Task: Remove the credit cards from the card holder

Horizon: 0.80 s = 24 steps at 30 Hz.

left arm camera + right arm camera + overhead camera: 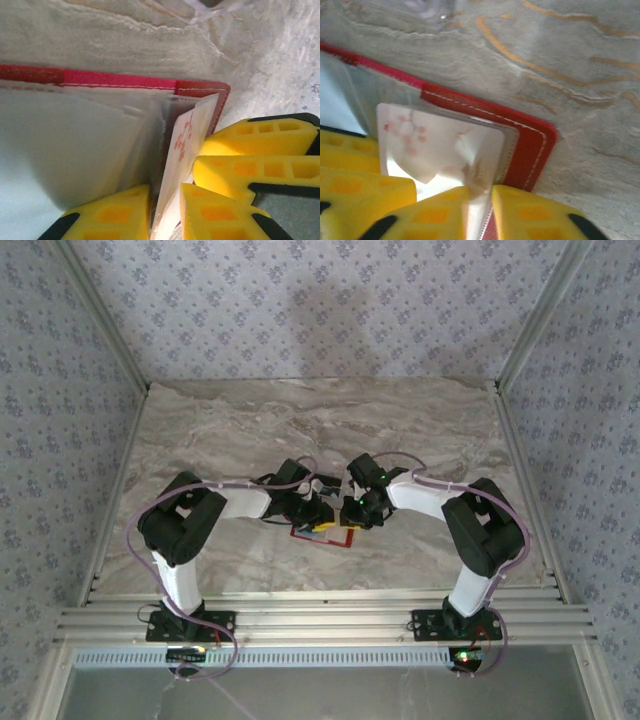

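from above, both arms fold in toward the middle of the marble table (250, 430), left claw (318, 508) and right claw (360, 508) nose to nose over the red holder (322, 534), which lies on the table right beneath them. on to the left wrist: the holder (200, 90) shows its stitched red border and its clear sleeves (100, 140) fanned up. the pale card (187, 135), pinkish-white with little red blossoms, stands on edge between my left claw's yellow fingers (115, 215). they're narrow but not yet pinching that card, by the look of it. the right claw's fingers (250, 132) sit just beside. right wrist now: same card (435, 145), glossy, with rounded corners, against the holder's red corner (525, 145). its edge runs between the right claw's fingers (540, 210), also narrow, but i can't tell whether they bite. my read: the card is light, thin, stiff with a little flex, and slick in that plastic. so i'd take it by the free edge, flat faces between the pads, and slide it along the pocket, no twisting.
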Each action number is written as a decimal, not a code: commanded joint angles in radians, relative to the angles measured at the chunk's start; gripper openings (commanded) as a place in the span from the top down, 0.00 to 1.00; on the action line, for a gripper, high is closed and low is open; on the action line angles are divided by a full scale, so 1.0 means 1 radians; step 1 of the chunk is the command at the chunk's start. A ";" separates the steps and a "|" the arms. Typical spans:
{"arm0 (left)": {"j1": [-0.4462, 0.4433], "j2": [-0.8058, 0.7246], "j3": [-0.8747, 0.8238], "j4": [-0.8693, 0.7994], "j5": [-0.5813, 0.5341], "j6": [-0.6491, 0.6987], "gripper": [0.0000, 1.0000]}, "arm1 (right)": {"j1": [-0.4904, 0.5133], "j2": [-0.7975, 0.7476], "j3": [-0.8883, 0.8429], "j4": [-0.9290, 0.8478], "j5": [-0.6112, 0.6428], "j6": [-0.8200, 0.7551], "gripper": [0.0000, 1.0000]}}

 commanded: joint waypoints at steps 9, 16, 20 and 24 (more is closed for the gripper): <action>0.011 -0.042 -0.043 0.083 0.002 -0.013 0.82 | -0.001 -0.017 -0.020 -0.076 0.048 0.001 0.65; 0.016 -0.072 -0.056 0.096 0.012 -0.008 0.84 | -0.002 -0.013 -0.023 -0.076 0.049 0.001 0.63; 0.016 -0.071 -0.052 0.103 0.026 -0.004 0.88 | -0.004 -0.012 -0.022 -0.077 0.046 0.002 0.63; 0.016 -0.062 -0.047 0.111 0.038 -0.004 0.91 | -0.003 -0.011 -0.021 -0.076 0.044 0.000 0.64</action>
